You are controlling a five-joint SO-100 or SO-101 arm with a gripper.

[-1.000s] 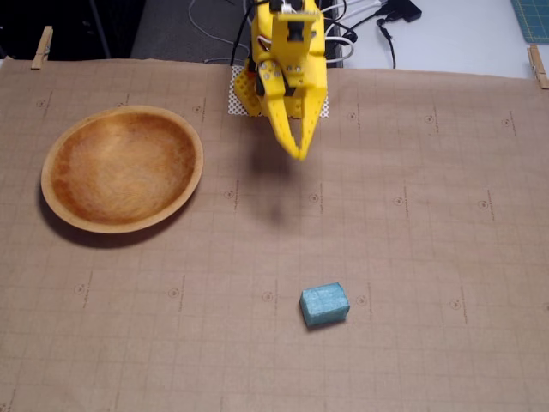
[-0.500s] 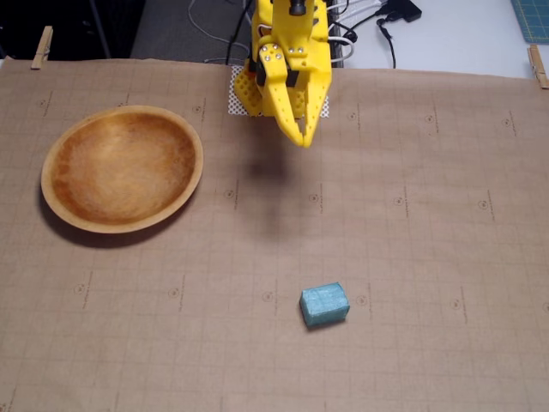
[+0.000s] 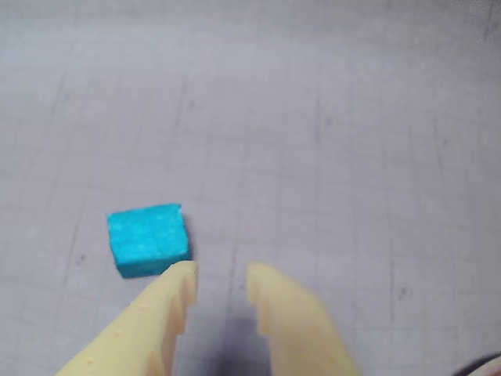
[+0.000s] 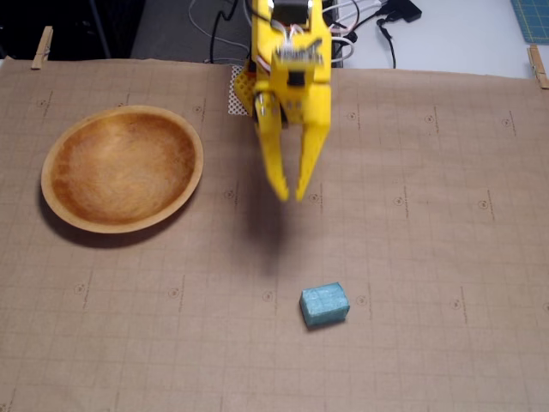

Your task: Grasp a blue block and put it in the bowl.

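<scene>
Brown gridded paper covers the table. Yellow claw [image 4: 289,196] hangs slightly parted, holding nothing. Blue block [image 4: 324,305] lies below it in the fixed view; the wooden bowl [image 4: 60,204], empty, sits far left.

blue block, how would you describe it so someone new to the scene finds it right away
In the fixed view, start at the brown gridded paper covering the table, then look toward its near edge, below the yellow hand. The blue block lies there alone, far right of the wooden bowl: the only small, teal, boxy thing on the paper.
</scene>
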